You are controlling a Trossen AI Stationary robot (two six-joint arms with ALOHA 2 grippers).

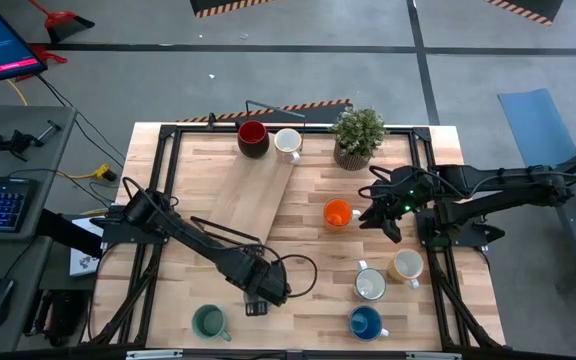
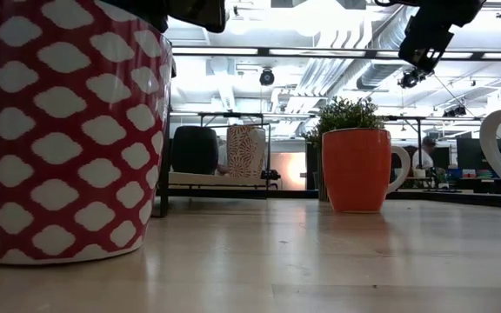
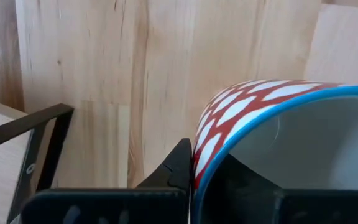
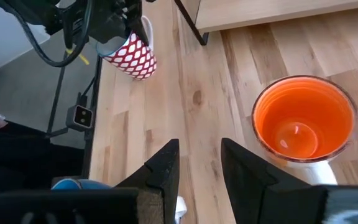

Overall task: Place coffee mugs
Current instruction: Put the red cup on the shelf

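My left gripper [image 1: 265,292] sits near the table's near edge, shut on a red-and-white patterned mug [image 2: 63,130] whose base rests on the table. The arm hides this mug in the high view. My right gripper [image 4: 199,152] hangs open above the table, just right of the orange mug [image 1: 338,213], touching nothing. A dark red mug [image 1: 253,138] and a white mug [image 1: 288,143] stand at the far edge. Cream [image 1: 370,285], tan [image 1: 406,265], blue [image 1: 365,322] and teal-green [image 1: 208,322] mugs stand toward the near side. My left gripper holds the patterned mug by its blue-edged rim wall [image 3: 207,146]. One finger [image 3: 178,167] is outside the wall and the other is inside the hollow. The fingers come from above, and the mug stands upright with its base [image 2: 59,254] on the table.
A potted green plant [image 1: 358,135] stands at the far edge right of the white mug. A pale wooden board [image 1: 253,190] lies slanted across the table's far-left part. Black frame rails [image 1: 168,180] run along the table's sides. Bare wood lies between the orange mug and the left gripper.
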